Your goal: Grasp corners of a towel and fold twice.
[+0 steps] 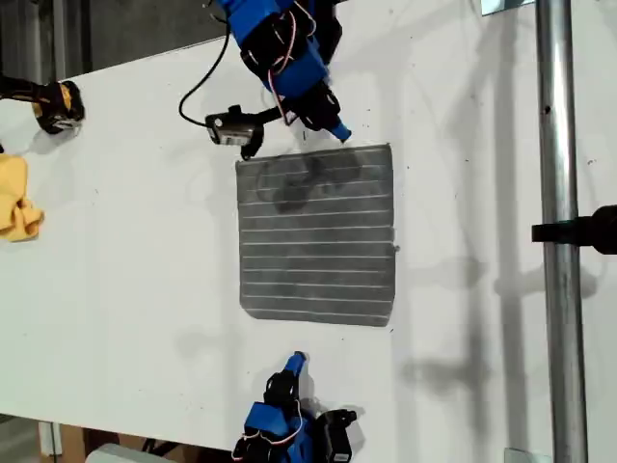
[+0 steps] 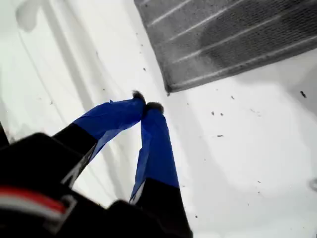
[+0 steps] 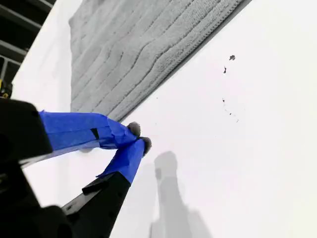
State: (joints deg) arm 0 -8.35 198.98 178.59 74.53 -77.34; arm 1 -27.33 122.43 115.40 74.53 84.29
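White tabletop [image 1: 125,289] carries everything you need to watch. At the exterior view's left lies a yellow cloth [image 1: 17,201], well apart from the work. The only risk there is mistaking it for the target, so leave it alone.

Toward the middle, the towel [image 1: 318,241] lies flat and unfolded, with both arms outside it. My first gripper [image 1: 339,133] hangs at the towel's edge toward the exterior view's top, jaws pinched together on nothing. My second gripper [image 1: 299,360] sits off the opposite edge, toward the exterior view's bottom, apart from the towel, likewise closed and empty.

Both must open before any grasp. If you drive them down closed, I judge they will push and wrinkle the fabric rather than lift it. In the exterior view neither sits over one of the corners [image 1: 241,164], so a pinch from here would catch mid-edge and skew the fold. Thin fabric lying flush on a hard surface may also slip from the tips.

At the exterior view's right a metal pole [image 1: 557,241] stands apart from the towel.

The towel itself is grey and nearly square, with thin pale stripes running across and straight edges. Shadows mottle the part nearest my first gripper.
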